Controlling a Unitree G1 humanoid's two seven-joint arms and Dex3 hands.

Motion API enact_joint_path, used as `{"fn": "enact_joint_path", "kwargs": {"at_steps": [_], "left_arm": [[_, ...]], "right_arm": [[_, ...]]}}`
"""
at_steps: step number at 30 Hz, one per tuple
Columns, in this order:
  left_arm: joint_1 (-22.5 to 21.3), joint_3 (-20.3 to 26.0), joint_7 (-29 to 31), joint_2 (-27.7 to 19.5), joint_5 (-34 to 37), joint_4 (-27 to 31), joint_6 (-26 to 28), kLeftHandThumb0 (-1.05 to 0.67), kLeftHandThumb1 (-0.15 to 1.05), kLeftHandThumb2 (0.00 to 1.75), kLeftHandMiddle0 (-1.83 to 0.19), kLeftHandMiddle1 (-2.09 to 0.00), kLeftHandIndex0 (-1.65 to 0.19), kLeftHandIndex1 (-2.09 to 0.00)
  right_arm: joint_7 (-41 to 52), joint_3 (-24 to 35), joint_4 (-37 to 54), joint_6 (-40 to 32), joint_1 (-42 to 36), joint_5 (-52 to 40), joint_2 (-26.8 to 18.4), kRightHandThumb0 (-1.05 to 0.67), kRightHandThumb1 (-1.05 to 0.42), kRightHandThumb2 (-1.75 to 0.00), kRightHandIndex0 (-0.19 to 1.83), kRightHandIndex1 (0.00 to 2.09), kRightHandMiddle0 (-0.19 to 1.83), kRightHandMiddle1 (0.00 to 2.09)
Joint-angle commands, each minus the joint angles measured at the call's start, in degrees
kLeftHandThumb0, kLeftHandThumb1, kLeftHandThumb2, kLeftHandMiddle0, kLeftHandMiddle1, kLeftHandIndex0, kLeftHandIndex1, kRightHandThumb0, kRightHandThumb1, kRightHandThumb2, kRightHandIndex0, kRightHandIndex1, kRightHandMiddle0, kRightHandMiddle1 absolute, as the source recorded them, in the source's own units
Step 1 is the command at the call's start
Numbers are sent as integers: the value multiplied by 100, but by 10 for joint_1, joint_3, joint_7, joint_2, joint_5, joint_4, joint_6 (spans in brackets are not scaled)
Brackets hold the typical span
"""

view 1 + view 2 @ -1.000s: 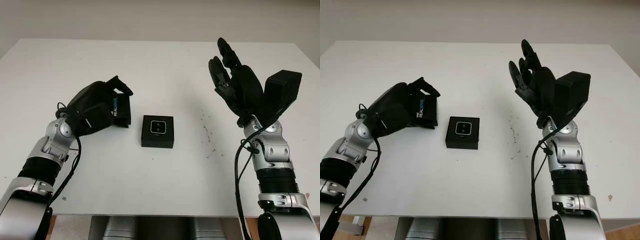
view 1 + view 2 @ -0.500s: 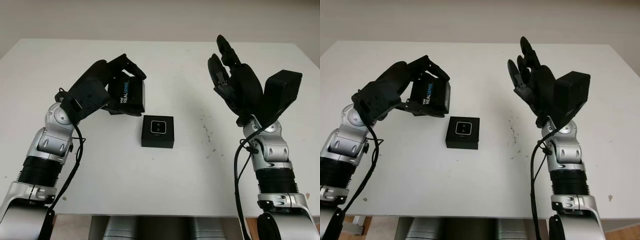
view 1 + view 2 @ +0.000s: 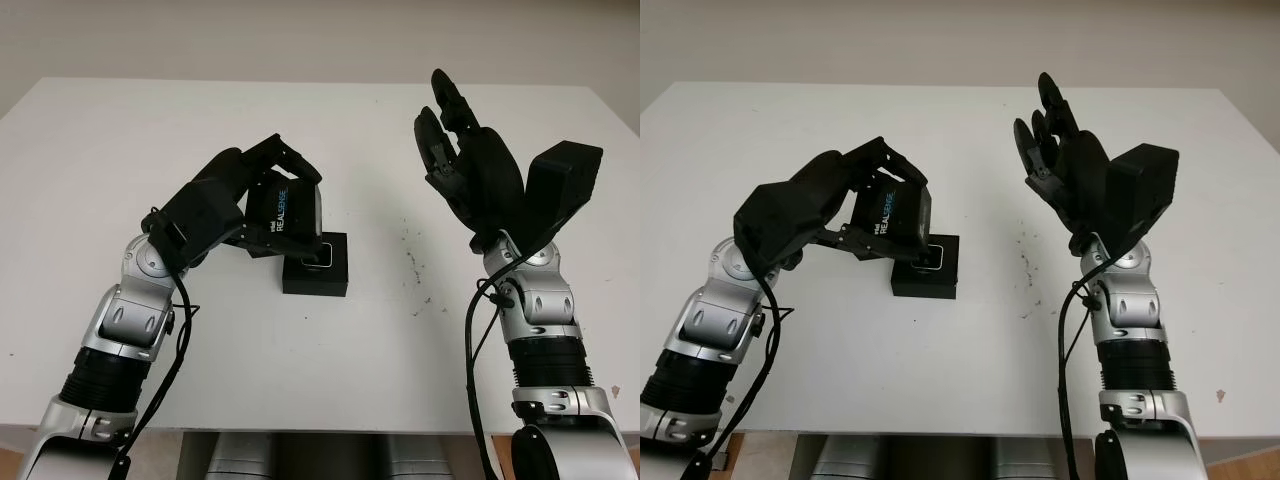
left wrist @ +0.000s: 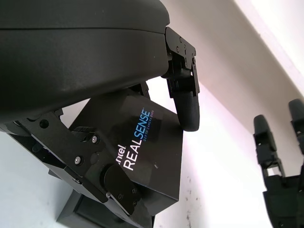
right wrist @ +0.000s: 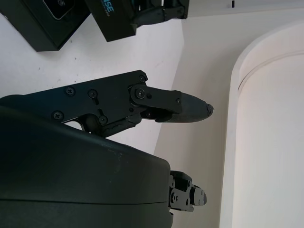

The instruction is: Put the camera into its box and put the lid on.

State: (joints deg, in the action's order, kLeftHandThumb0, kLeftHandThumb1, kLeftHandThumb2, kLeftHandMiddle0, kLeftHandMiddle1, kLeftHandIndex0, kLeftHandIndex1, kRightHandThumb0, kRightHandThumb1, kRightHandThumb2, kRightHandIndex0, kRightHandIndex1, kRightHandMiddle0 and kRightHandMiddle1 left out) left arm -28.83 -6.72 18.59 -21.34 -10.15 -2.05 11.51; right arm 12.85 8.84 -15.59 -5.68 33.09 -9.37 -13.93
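Currently we log the box [image 3: 315,265] as landmark: open-topped on the white table [image 3: 300,360], camera [image 3: 931,257] seated inside. Our left hand [image 3: 225,195] pinches the lid [image 3: 283,210], tilted, just above the box's left edge. Our right hand [image 3: 470,175], well right of the box, is raised, holding nothing. We judge levelling and centring the lid essential before lowering.

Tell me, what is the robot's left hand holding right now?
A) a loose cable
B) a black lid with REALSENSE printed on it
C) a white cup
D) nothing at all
B: the left hand grips the black lid marked REALSENSE, held tilted just above the open box on the white table; the right hand is raised and open.
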Motion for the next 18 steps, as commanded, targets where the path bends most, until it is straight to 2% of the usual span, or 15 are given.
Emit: {"fn": "enact_joint_path", "kwargs": {"at_steps": [1,7,13,18], "left_arm": [[0,-8,4,2,-6,6,6,-15,97,5,-36,-156,-23,-149],[-7,-28,3,3,-30,-15,4,-14,95,5,-40,-157,-24,-150],[-32,-45,10,15,-47,-32,26,-11,96,5,-37,-151,-22,-146],[-47,-54,14,21,-51,-45,24,-11,96,5,-38,-159,-23,-153]], "right_arm": [[-6,1,-1,5,-1,0,5,-55,-105,-50,-9,6,-1,8],[-12,3,-3,10,-3,-2,12,-57,-105,-49,-8,6,1,9],[-12,3,-7,18,-3,-2,14,-57,-105,-50,-9,6,-3,7],[-19,0,-1,14,-6,-1,19,-57,-105,-51,-8,6,-1,9]]}}
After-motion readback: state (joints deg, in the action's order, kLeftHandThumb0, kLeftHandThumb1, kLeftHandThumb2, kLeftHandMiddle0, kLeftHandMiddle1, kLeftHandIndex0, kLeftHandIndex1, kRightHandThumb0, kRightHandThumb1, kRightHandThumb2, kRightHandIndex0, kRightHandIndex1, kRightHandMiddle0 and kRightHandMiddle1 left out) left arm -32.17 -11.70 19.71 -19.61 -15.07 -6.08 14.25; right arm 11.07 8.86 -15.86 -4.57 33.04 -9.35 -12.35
